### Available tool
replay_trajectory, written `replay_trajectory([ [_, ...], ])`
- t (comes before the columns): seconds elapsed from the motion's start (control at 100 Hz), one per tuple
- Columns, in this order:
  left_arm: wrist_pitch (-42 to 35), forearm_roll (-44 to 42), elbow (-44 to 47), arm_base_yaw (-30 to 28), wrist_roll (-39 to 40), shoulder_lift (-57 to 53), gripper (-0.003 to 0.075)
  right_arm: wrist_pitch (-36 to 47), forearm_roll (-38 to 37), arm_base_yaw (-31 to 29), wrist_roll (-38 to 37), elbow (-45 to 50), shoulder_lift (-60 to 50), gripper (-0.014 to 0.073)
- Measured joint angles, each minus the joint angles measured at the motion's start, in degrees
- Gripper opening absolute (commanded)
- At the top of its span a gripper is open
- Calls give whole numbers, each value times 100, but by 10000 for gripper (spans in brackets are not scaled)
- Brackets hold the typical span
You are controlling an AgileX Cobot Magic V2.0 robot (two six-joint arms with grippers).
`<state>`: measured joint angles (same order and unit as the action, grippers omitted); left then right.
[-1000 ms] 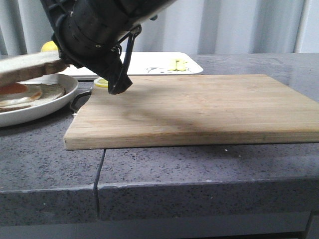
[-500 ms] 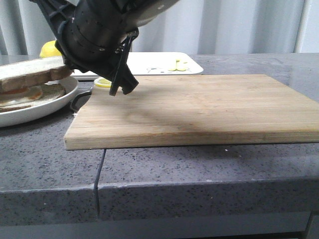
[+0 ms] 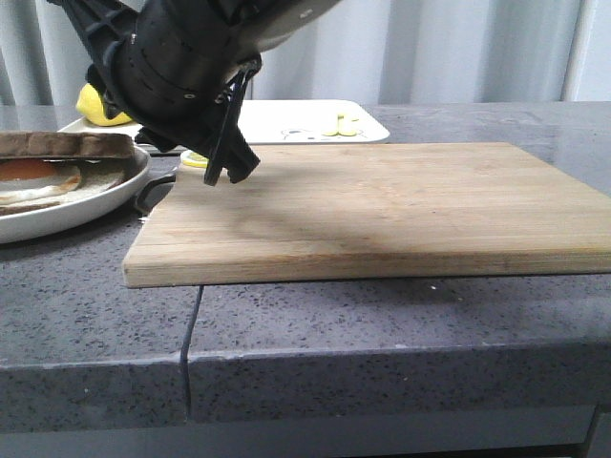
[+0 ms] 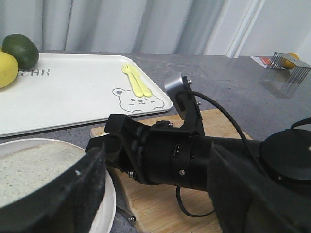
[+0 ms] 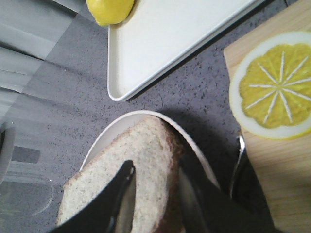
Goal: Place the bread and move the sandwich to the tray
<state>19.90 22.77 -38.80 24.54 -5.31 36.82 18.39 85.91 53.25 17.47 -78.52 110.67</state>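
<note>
The bread is being released from the right gripper jaws and lies flat over the egg on the plate at the near left, completing the sandwich, while the left gripper's jaws are being held open and empty.

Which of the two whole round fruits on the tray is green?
The dark green lime, farther back on the tray; the lemon touching it is yellow.

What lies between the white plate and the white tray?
In the right wrist view, only bare grey countertop separates the plate from the tray.
</note>
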Motion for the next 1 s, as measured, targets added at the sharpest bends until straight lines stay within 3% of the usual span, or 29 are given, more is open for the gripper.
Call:
replay_trajectory([
  [0.28,0,0,0,0,0,0,429,204,-161,0,0,0,-263,270],
  [0.47,0,0,0,0,0,0,429,425,-1392,0,341,0,-1042,270],
  [0.59,0,0,0,0,0,0,429,424,-2006,-29,1388,0,-1712,270],
  [0.76,0,0,0,0,0,0,429,338,-2168,-195,3214,277,-2728,270],
  [1.0,0,0,0,0,87,0,429,572,-2181,-523,4860,1812,-4526,270],
])
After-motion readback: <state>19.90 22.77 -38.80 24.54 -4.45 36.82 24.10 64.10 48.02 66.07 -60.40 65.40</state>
